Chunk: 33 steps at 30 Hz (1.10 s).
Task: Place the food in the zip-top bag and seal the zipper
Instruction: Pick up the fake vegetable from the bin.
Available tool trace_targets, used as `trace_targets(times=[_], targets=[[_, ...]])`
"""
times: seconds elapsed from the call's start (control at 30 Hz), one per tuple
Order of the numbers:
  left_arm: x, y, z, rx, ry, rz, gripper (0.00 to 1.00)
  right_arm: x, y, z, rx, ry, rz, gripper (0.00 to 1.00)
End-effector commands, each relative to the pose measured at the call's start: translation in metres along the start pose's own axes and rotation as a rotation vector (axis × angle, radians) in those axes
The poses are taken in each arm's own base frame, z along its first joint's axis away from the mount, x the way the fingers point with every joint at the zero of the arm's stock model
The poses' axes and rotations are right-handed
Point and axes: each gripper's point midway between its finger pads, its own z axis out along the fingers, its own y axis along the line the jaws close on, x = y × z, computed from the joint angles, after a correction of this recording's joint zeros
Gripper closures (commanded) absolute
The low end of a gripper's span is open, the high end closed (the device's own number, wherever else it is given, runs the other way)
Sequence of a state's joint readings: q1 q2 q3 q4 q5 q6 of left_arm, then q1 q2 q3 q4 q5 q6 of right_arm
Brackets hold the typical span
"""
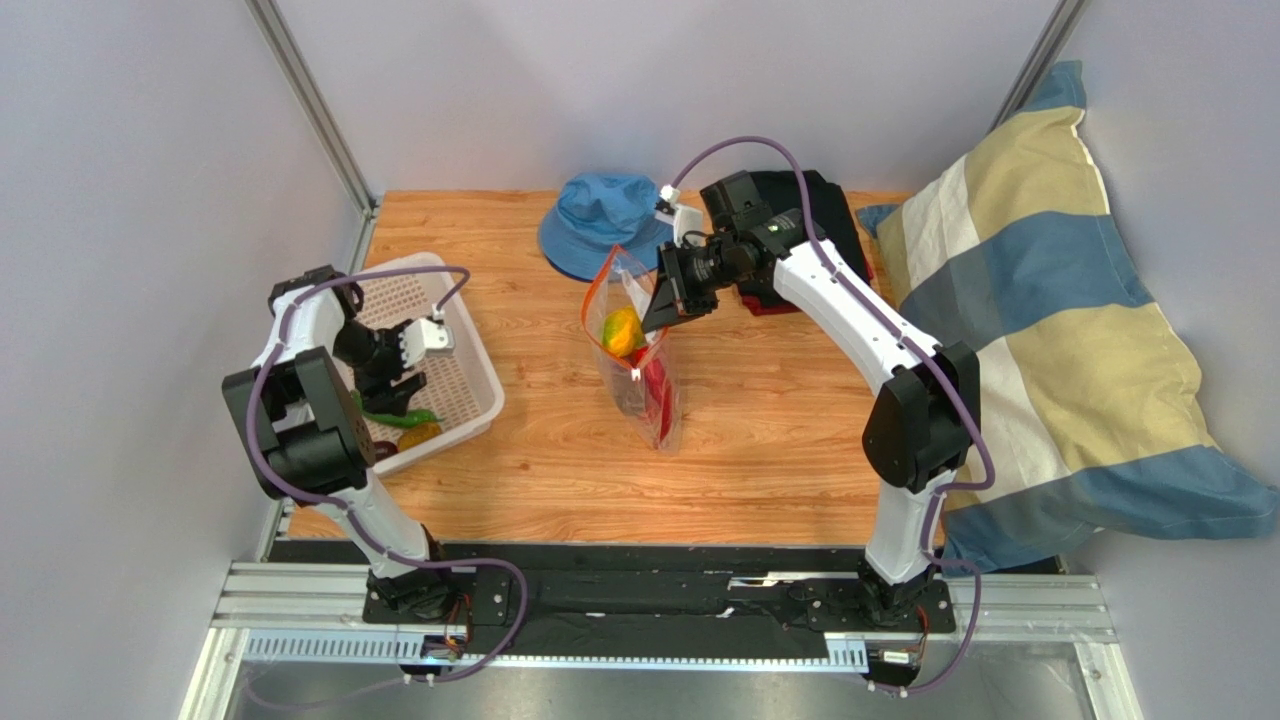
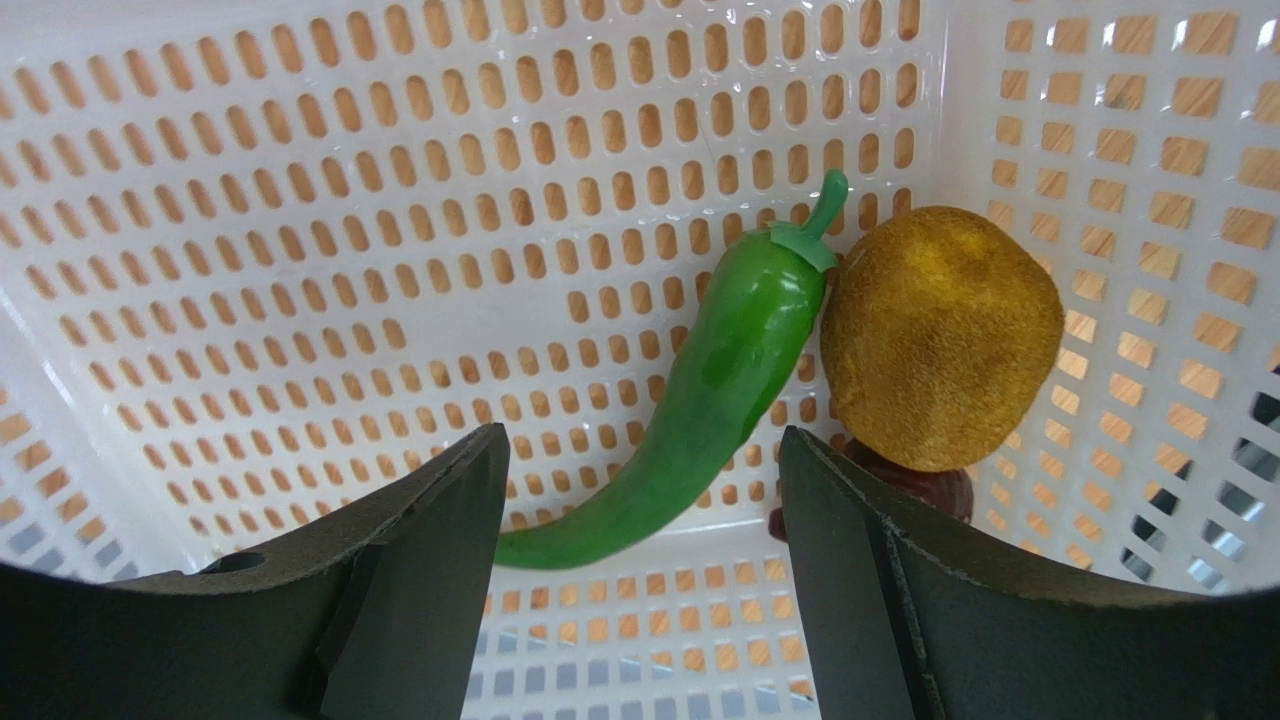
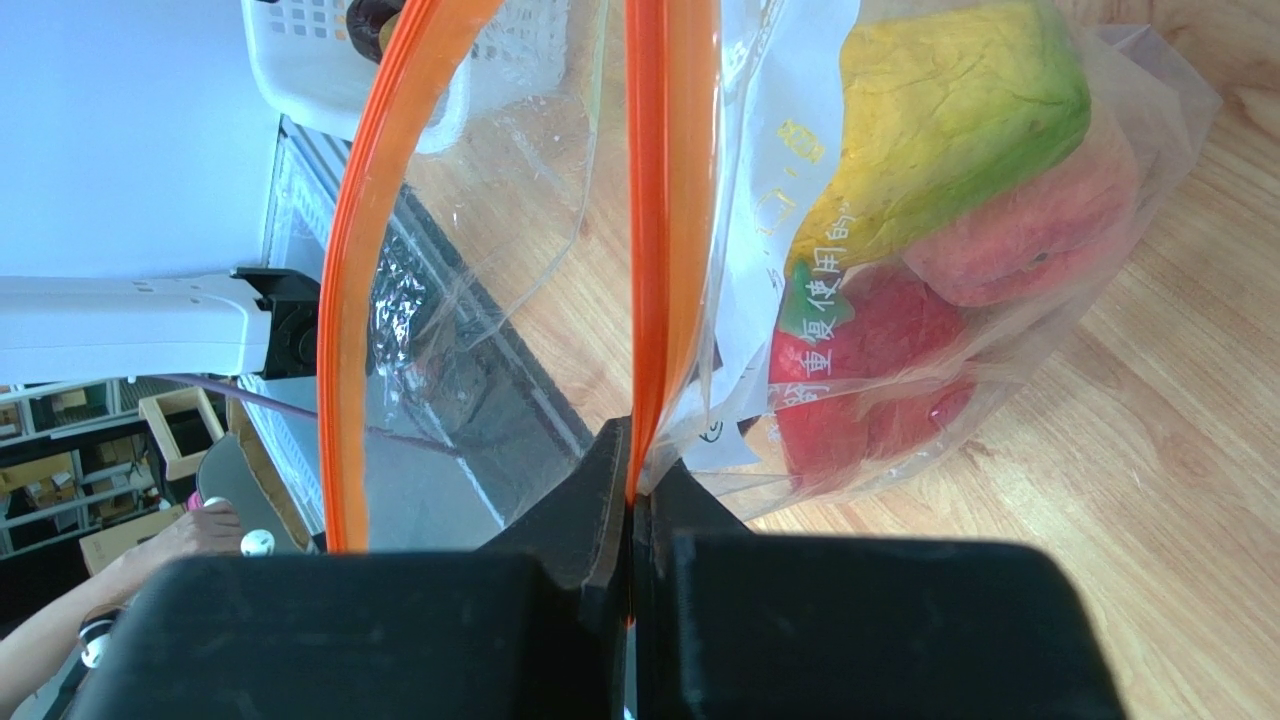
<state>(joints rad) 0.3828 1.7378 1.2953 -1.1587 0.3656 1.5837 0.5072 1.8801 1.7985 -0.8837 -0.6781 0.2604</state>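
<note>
The clear zip-top bag (image 1: 643, 368) stands mid-table with its mouth held up. My right gripper (image 1: 657, 308) (image 3: 633, 465) is shut on one lip of the orange zipper (image 3: 649, 225); the other lip (image 3: 361, 255) bows away, leaving the mouth open. Inside the bag lie a yellow-green piece (image 3: 962, 105), a peach (image 3: 1037, 225) and a red apple (image 3: 872, 360). My left gripper (image 1: 403, 368) (image 2: 643, 510) hangs open inside the white mesh basket (image 2: 301, 225), just above a green chili (image 2: 721, 383) whose tail lies between the fingers. A brown kiwi-like fruit (image 2: 939, 338) and a dark purple piece (image 2: 902, 488) sit beside the chili.
The basket (image 1: 466, 323) stands at the table's left edge. A blue hat (image 1: 601, 222) lies at the back, with a black object (image 1: 804, 195) behind my right arm. A striped pillow (image 1: 1052, 315) covers the right side.
</note>
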Motion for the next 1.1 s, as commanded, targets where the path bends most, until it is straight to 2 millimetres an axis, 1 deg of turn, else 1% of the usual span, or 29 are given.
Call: trace_targets(times=[0.0,0.03,0.13,0.2,0.27,0.3,0.37,0.4,0.43,0.5,0.53,0.57,0.6,0.63,0.67,0.7,0.73,0.77,0.8,0.83,0.87,0.9,0.93,0.97,1.0,1.03,1.07], targets=[[0.001,0.005,0.018,0.010,-0.005,0.094,0.25,-0.010,0.005,-0.005,-0.010,-0.026,-0.028,1.00],[0.005,0.003,0.027,0.021,0.010,0.094,0.26,-0.010,0.005,-0.004,-0.009,-0.023,-0.025,1.00],[0.011,-0.005,0.042,0.060,0.030,0.106,0.29,-0.010,0.004,-0.003,-0.010,-0.021,-0.026,1.00],[0.011,-0.003,0.046,0.053,0.032,0.107,0.30,-0.012,0.003,-0.003,-0.009,-0.022,-0.024,1.00],[0.010,0.004,0.045,0.024,0.027,0.101,0.35,-0.012,0.004,-0.002,-0.011,-0.020,-0.025,1.00],[0.008,0.006,0.044,0.019,0.022,0.092,0.41,-0.012,0.005,-0.003,-0.012,-0.022,-0.028,1.00],[0.001,0.013,0.036,-0.008,0.004,0.080,0.51,-0.011,0.005,-0.002,-0.014,-0.019,-0.026,1.00],[-0.003,0.016,0.031,-0.019,-0.008,0.069,0.61,-0.012,0.004,-0.003,-0.013,-0.021,-0.027,1.00],[-0.012,0.025,0.017,-0.062,-0.034,0.073,0.64,-0.012,0.005,-0.003,-0.014,-0.022,-0.028,1.00],[-0.027,0.027,0.000,-0.083,-0.078,0.028,0.71,-0.013,0.006,-0.004,-0.013,-0.026,-0.032,1.00],[-0.045,0.039,-0.021,-0.139,-0.135,0.032,0.74,-0.013,0.005,-0.004,-0.012,-0.026,-0.028,1.00],[-0.055,0.040,-0.032,-0.156,-0.169,-0.008,0.76,-0.013,0.006,-0.005,-0.013,-0.027,-0.030,1.00],[-0.066,0.039,-0.043,-0.160,-0.203,-0.035,0.83,-0.013,0.007,-0.005,-0.012,-0.029,-0.033,1.00],[-0.085,0.049,-0.066,-0.213,-0.265,-0.035,0.86,-0.013,0.006,-0.005,-0.012,-0.027,-0.032,1.00],[-0.096,0.049,-0.078,-0.223,-0.303,-0.090,0.89,-0.013,0.008,-0.006,-0.014,-0.030,-0.036,1.00],[-0.109,0.046,-0.087,-0.218,-0.336,-0.108,0.89,-0.013,0.007,-0.006,-0.012,-0.032,-0.034,1.00],[-0.131,0.049,-0.110,-0.261,-0.398,-0.091,0.90,-0.013,0.007,-0.006,-0.012,-0.031,-0.033,1.00],[-0.144,0.047,-0.119,-0.261,-0.442,-0.163,0.92,-0.012,0.007,-0.006,-0.011,-0.030,-0.031,1.00],[-0.159,0.048,-0.131,-0.282,-0.484,-0.178,0.93,-0.012,0.006,-0.005,-0.011,-0.030,-0.029,1.00],[-0.192,0.040,-0.151,-0.274,-0.575,-0.240,0.93,-0.012,0.005,-0.006,-0.010,-0.030,-0.027,1.00],[-0.209,0.037,-0.163,-0.274,-0.633,-0.273,0.93,-0.011,0.006,-0.005,-0.012,-0.027,-0.027,1.00],[-0.231,0.039,-0.179,-0.288,-0.710,-0.274,0.91,-0.011,0.005,-0.004,-0.012,-0.026,-0.023,1.00],[-0.262,0.021,-0.197,-0.232,-0.820,-0.251,0.89,-0.012,0.006,-0.004,-0.014,-0.028,-0.021,1.00],[-0.282,0.006,-0.205,-0.140,-0.893,-0.368,0.88,-0.012,0.006,-0.004,-0.014,-0.029,-0.019,1.00],[-0.305,0.011,-0.222,-0.165,-0.975,-0.339,0.94,-0.012,0.007,-0.004,-0.018,-0.029,-0.020,1.00],[-0.315,0.002,-0.223,-0.122,-1.007,-0.521,0.97,-0.013,0.007,-0.004,-0.018,-0.032,-0.018,1.00],[-0.338,-0.011,-0.222,-0.085,-1.034,-0.524,0.98,-0.013,0.008,-0.004,-0.019,-0.032,-0.017,1.00]])
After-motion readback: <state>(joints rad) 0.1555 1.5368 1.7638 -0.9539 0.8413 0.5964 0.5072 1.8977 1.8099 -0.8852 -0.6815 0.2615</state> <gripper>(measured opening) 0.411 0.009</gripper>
